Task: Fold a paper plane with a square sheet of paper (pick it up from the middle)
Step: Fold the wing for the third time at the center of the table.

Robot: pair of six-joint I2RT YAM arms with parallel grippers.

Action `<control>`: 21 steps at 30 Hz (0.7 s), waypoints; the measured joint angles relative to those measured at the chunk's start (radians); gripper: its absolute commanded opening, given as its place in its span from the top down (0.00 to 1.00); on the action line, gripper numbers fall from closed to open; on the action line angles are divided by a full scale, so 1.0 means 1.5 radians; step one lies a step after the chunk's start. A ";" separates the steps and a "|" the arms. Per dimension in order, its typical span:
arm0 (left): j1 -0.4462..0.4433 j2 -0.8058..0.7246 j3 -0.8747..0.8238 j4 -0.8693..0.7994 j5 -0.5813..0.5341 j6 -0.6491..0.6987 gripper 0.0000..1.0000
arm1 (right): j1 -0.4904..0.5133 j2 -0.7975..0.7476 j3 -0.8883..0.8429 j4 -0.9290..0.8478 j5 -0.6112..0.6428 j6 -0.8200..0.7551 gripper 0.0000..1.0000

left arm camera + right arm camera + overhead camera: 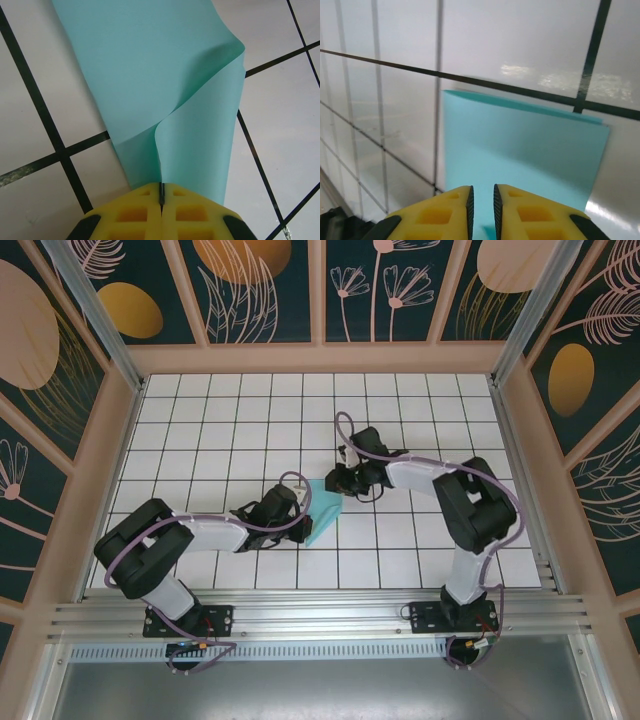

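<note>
Top external view showed the folded sheet of paper [326, 512] on the white tiled counter [420, 410], between the two arms. On the left gripper [161, 192], the jaws were pressed together, pinching the sheet's curled-up near edge. At the sheet's other end, the right gripper [482, 200] hovered with jaws slightly parted.

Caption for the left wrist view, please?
Turquoise paper, curled over, pinched at its near edge by the shut left gripper, over white tiles.
</note>
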State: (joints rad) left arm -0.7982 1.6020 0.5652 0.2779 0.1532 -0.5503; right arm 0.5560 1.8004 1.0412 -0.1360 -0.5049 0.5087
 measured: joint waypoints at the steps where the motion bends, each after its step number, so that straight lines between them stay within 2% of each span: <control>1: 0.000 0.001 0.000 0.002 0.000 0.000 0.97 | 0.000 -0.021 -0.010 0.006 0.000 0.005 0.84; 8: 0.000 0.005 0.001 0.007 0.001 0.006 0.97 | 0.023 -0.125 -0.143 0.092 -0.013 0.077 0.94; 15: 0.000 0.005 0.001 0.007 0.001 0.015 0.98 | 0.094 -0.100 -0.174 0.148 -0.025 0.128 0.95; 21: 0.000 0.005 0.001 0.007 0.000 0.017 0.98 | 0.099 -0.069 -0.178 0.180 -0.025 0.152 0.95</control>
State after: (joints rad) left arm -0.7982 1.6093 0.5667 0.2882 0.1535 -0.5243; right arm 0.7040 1.6966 0.7750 0.1333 -0.5426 0.7361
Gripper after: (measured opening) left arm 0.067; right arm 0.061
